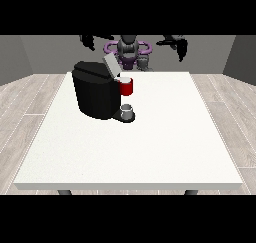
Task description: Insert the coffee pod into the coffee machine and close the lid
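Pod (126, 86) sits in coffee machine (95, 94) slot; lid (111, 64) up, closing pending. Robot hand at view's left (89, 40) and robot hand at view's right (178, 46) raised, holding nothing; finger state unclear.

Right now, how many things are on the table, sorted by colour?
Black: 1, the coffee machine with its lid up
Red: 1, the red part at the machine's front
Grey: 1, the cup under it
Total: 3

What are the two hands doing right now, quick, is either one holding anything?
Hand at the view's left: raised above the white table, holding nothing; fingers cannot be told.
Hand at the view's right: raised, holding nothing; fingers cannot be told.
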Controlling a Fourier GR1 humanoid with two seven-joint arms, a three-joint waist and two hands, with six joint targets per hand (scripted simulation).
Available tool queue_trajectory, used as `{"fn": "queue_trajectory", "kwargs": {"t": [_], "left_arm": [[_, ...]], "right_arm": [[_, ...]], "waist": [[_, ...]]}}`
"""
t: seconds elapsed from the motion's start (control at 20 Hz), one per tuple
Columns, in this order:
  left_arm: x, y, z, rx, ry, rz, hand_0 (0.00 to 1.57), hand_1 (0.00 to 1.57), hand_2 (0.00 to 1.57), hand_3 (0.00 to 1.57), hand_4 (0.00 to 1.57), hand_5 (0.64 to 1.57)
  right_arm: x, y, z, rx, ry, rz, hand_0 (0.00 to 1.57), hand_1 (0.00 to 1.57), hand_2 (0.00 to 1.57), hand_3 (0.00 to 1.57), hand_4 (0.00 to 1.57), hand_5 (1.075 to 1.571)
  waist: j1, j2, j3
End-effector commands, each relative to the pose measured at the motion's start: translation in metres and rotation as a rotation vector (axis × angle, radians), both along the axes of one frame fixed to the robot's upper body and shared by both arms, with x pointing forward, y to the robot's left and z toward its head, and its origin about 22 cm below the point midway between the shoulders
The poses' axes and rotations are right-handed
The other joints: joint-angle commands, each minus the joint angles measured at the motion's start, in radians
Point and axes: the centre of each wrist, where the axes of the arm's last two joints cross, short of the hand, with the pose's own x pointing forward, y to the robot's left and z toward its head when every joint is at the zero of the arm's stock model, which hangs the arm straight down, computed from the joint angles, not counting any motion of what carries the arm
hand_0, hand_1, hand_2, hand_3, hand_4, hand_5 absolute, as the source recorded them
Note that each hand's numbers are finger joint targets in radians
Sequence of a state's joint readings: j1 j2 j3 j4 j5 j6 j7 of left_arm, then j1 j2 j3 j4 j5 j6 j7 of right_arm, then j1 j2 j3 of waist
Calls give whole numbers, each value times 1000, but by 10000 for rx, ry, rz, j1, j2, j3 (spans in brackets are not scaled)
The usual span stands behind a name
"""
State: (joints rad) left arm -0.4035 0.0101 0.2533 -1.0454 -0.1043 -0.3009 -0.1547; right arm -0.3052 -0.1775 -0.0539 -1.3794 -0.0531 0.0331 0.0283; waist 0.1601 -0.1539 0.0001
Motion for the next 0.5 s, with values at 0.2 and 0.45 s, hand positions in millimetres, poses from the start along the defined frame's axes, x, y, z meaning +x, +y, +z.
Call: {"fn": "queue_trajectory", "kwargs": {"t": [0.2,0.45], "left_arm": [[-8,-6,24,-414,-617,568,0,0,0,0,0,1571],[-26,13,32,-46,-754,694,0,0,0,0,0,1571]], "right_arm": [[27,12,4,390,-166,-9,0,0,0,0,0,1571],[39,-2,12,117,-121,300,0,0,0,0,0,1571]], "waist": [[60,1104,1],[-151,1260,1]]}}
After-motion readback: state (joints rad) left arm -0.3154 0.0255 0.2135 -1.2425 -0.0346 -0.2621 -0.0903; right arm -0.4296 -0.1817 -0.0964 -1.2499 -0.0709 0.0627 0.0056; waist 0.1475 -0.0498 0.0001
